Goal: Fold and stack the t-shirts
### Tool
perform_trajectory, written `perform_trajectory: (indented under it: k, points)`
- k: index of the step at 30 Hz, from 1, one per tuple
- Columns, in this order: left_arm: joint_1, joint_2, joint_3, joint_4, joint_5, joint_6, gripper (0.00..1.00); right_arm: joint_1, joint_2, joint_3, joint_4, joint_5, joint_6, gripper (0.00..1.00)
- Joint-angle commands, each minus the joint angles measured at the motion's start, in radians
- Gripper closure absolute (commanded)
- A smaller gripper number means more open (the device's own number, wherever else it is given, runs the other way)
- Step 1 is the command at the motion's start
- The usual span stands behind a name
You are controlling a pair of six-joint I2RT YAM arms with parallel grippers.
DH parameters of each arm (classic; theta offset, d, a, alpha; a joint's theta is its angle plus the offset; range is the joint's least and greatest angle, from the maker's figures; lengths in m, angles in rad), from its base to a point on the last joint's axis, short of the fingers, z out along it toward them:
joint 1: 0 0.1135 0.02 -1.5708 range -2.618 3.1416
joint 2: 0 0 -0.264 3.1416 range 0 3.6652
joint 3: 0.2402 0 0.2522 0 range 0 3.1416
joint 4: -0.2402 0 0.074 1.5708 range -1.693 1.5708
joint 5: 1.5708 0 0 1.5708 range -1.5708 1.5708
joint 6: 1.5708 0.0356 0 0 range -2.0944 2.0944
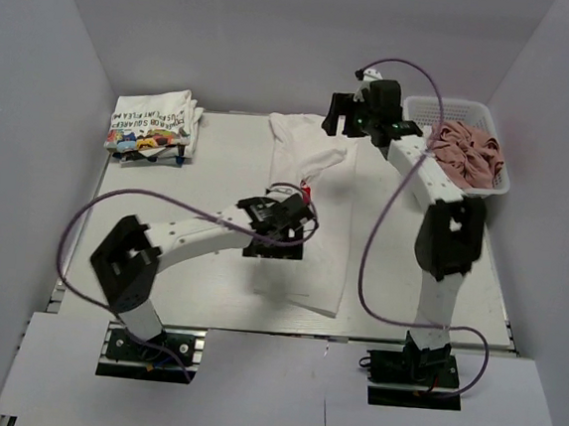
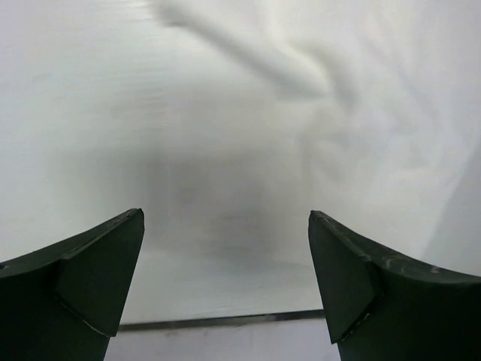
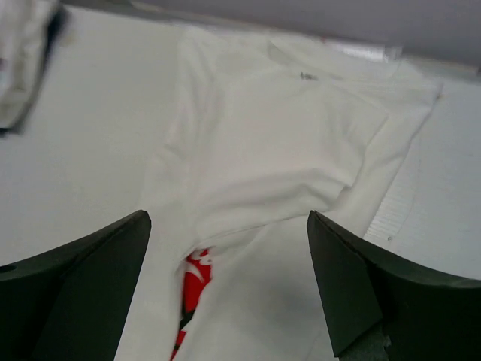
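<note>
You are holding the left claw [image 1: 297, 220] and the right claw [image 1: 339, 116] wide open and empty over the soft, light, floppy white t-shirt [image 1: 312, 265], so pinching its edge looks best.

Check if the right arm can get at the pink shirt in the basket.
Probably yes: the right end effector hangs open and empty just left of the basket, and the pink shirt lies uncovered on top.

overhead view looks down from behind; 2 wrist views close over the same white t-shirt [image 1: 322, 266].
</note>
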Motion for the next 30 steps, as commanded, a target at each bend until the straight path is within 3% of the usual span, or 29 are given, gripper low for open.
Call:
perform_trajectory:
  k: [1,5,9,11,17,19,23,30]
  points:
    - [0.035,-0.176,-0.159,-0.006,-0.132,-0.08,0.0,0.024,-0.282,-0.296,0.089,0.021,-0.049,0.09]
    - [0.045,-0.292,-0.318,0.048,-0.141,-0.074,0.0,0.078,-0.533,-0.606,0.12,0.084,0.064,0.09]
    - [0.045,-0.341,-0.41,0.181,0.001,0.015,0.0,0.152,-0.702,-0.952,0.125,0.023,0.107,0.09]
    - [0.045,-0.332,-0.438,0.258,0.064,0.052,0.0,0.188,-0.742,-1.011,0.108,-0.072,0.109,0.09]
    - [0.045,-0.24,-0.438,0.298,0.135,0.119,0.0,0.291,-0.92,-1.18,0.042,-0.039,0.189,0.09]
    - [0.045,-0.227,-0.463,0.32,0.149,0.119,0.04,0.334,-0.944,-1.226,0.006,-0.033,0.212,0.09]
    - [0.045,-0.178,-0.472,0.311,0.169,0.119,0.23,0.448,-1.02,-1.346,-0.056,0.085,0.221,0.09]
    - [0.045,-0.149,-0.501,0.321,0.249,0.129,0.47,0.584,-1.039,-1.386,-0.123,0.183,0.227,0.09]
